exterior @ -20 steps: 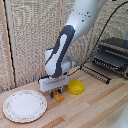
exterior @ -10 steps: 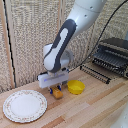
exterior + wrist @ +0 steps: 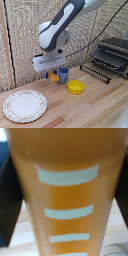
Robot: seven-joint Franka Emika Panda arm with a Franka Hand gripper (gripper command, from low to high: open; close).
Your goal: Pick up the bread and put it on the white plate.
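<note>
Your claw (image 3: 54,74) grips the loaf (image 3: 53,77), lifted clear of the tabletop (image 3: 95,107); the white dish (image 3: 24,105) awaits, placement undone.

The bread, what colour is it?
Orange, with pale stripes across the bread; the wrist view shows it best.

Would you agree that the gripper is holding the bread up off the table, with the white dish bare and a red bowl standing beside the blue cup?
Not quite: in the exterior view the bowl beside the blue cup is yellow, not red. The rest holds: the gripper has the bread lifted off the table, as the wrist view's close orange loaf suggests, and the white dish is bare.
</note>
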